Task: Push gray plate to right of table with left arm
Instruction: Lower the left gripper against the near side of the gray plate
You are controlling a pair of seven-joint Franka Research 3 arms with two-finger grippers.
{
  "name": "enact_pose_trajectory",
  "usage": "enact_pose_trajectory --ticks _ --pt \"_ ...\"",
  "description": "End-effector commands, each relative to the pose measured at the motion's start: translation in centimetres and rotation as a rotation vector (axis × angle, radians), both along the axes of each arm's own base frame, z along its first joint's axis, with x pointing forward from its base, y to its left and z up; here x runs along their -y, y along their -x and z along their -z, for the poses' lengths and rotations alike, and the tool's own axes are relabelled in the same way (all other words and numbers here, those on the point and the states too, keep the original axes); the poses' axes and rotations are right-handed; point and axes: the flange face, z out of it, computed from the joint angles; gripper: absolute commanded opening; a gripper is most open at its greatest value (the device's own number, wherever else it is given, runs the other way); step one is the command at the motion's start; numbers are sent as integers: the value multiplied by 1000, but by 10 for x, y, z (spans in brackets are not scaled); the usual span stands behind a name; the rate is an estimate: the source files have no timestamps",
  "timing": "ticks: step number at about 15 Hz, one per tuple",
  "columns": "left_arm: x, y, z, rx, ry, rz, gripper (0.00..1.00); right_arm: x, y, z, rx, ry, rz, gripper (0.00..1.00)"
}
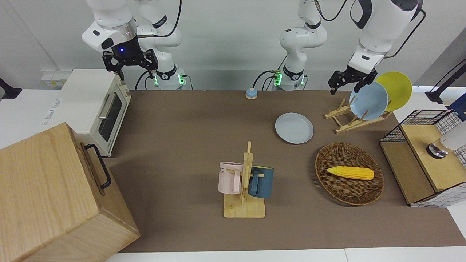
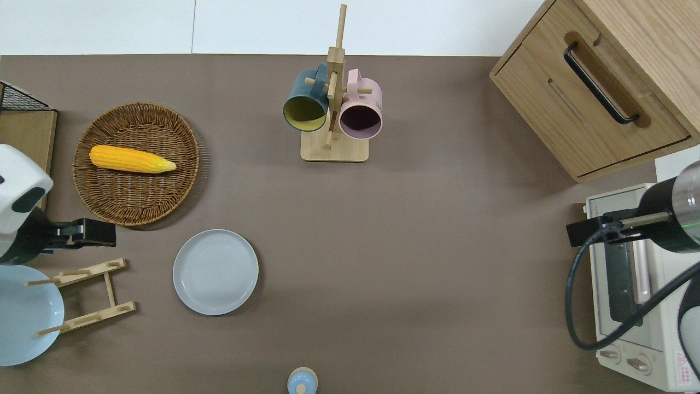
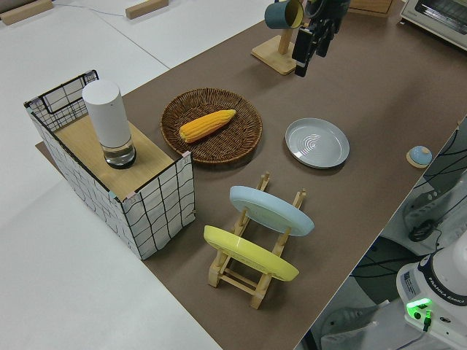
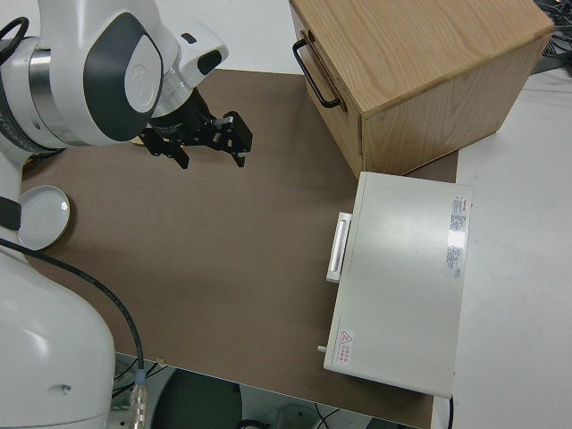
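My left gripper (image 2: 87, 235), fingers apart and empty, hangs at the overhead frame's left edge, apart from the gray plate (image 2: 215, 272) (the pink mug's (image 1: 229, 178) lettering is partly hidden); my right arm is parked.

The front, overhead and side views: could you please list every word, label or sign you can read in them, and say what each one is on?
"FRANKA EMIKA": on the arm base, left side view.
"ME": end of a word on the pink mug; the rest is hidden.
Red warning triangle: on the toaster oven top; its sticker text is too small to read.
Long label on the same top: too blurred to read.
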Motion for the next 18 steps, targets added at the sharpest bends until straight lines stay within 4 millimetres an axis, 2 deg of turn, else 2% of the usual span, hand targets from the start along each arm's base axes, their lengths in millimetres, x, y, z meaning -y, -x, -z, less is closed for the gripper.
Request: enact_pose_trajectory --ticks 1,4,15,17,18 --pt "-7 9 65 -22 18 -8 993 1 5 -2 -6 1 -4 996" --pt "-9 23 108 -68 20 -13 993 1 5 -2 -6 1 -4 996" --pt "-5 65 238 -69 41 -23 991 1 5 -2 -6 1 -4 996" --pt "-5 72 269 -73 41 -24 989 1 5 -2 -6 1 -4 996" --pt "-4 73 275 -72 41 -25 983 1 5 -2 -6 3 -4 996"
